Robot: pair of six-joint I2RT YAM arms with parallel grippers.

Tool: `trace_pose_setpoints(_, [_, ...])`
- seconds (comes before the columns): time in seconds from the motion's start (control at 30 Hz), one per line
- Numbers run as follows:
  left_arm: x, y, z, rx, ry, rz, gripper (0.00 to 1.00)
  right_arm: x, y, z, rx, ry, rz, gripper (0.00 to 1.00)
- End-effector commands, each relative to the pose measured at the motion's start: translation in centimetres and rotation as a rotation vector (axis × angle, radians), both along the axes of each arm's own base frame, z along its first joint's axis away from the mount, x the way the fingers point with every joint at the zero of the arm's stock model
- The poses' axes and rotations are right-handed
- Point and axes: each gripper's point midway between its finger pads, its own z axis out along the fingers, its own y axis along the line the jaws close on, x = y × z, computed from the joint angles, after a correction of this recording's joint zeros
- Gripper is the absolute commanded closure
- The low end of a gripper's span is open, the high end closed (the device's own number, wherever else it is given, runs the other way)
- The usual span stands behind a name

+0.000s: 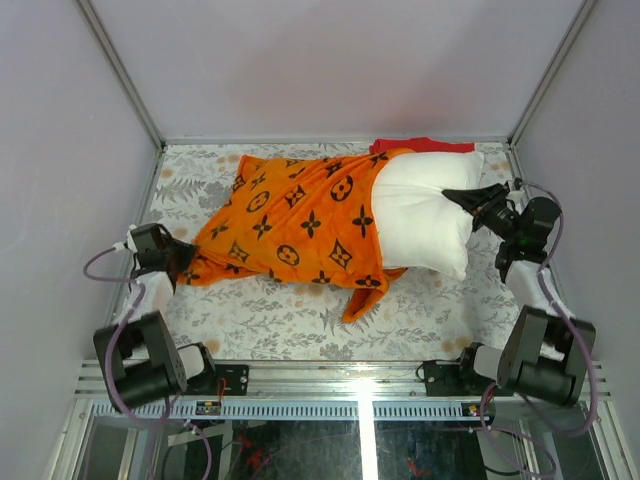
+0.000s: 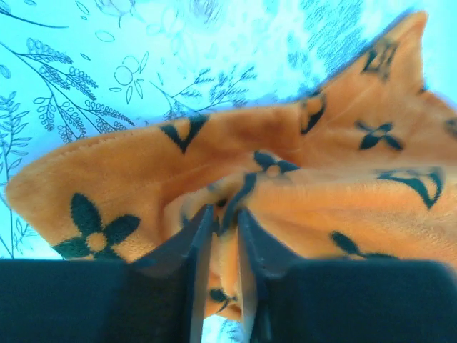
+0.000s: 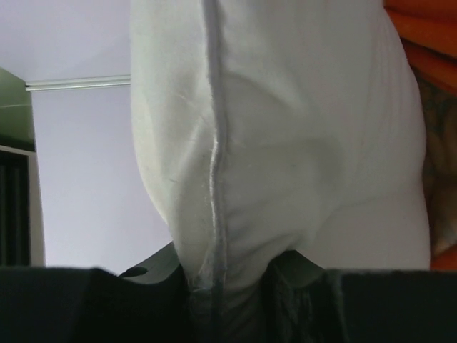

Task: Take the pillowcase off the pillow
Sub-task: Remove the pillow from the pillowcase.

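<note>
1 pillow (image 1: 432,215) lies across the floral table covering (image 1: 280,322), with 1 orange pillowcase (image 1: 290,220) over its left part. The white right end of the pillow is bare; the pillowcase's open edge runs down beside it, and 1 loose flap hangs toward the near edge. 1 red cloth (image 1: 422,145) shows at the far edge, just behind the pillow.

There are 2 arms, 1 at each end. The left gripper (image 1: 188,262) sits at the pillowcase's left corner. In the left wrist view the left gripper (image 2: 223,223) has its 2 fingers pressed nearly together on a bunched fold of the pillowcase (image 2: 143,161).

The right gripper (image 1: 462,198) reaches onto the pillow's bare right end. In the right wrist view the right gripper (image 3: 228,280) pinches the pillow (image 3: 285,143) along its seamed edge, with fabric bulging up out of the 2 fingers.
</note>
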Motion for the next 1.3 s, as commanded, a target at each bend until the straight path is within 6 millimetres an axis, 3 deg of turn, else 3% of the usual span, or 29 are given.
trace_pose_setpoints(0.0, [0.3,1.9,5.4,0.252,-0.157,0.073,0.50,-0.7,-2.8,6.1,-0.274,-0.177,-0.207,1.00])
trace_pose_setpoints(0.07, [0.7,-0.6,8.0,0.302,-0.212,0.032,0.04,-1.0,-3.8,5.4,-0.425,-0.148,-0.290,1.00])
trace_pose_setpoints(0.17, [1.5,-5.5,12.1,0.370,-0.270,-0.060,0.00,-1.7,-3.2,5.7,-0.456,-0.154,-0.278,1.00])
trace_pose_setpoints(0.37, [2.1,-17.7,19.2,0.583,-0.414,-0.362,0.00,-2.0,-0.7,3.2,-0.470,-0.113,-0.194,1.00])
trace_pose_setpoints(0.53, [1.6,-27.6,17.0,0.704,-0.396,-0.603,0.00,-2.2,1.7,2.6,-0.490,-0.120,-0.139,1.00])
trace_pose_setpoints(0.67, [2.4,-31.4,14.2,0.695,-0.350,-0.703,0.00,-2.6,2.1,2.6,-0.495,-0.125,-0.123,1.00])
trace_pose_setpoints(0.8, [3.3,-31.4,12.6,0.728,-0.281,-0.682,0.05,-3.1,2.1,2.9,-0.519,-0.136,-0.122,1.00])
trace_pose_setpoints(0.97, [3.7,-29.1,11.9,0.725,-0.246,-0.640,0.44,-3.4,2.2,3.1,-0.523,-0.140,-0.116,1.00])
trace_pose_setpoints(1.03, [4.0,-27.1,11.8,0.685,-0.235,-0.611,0.59,-3.3,2.2,3.0,-0.517,-0.138,-0.111,1.00])
trace_pose_setpoints(1.13, [4.1,-23.0,11.3,0.607,-0.220,-0.558,0.97,-3.1,2.3,2.9,-0.508,-0.135,-0.102,1.00])
trace_pose_setpoints(1.27, [3.8,-16.7,10.7,0.548,-0.190,-0.447,1.00,-2.9,2.2,2.7,-0.511,-0.134,-0.105,1.00])
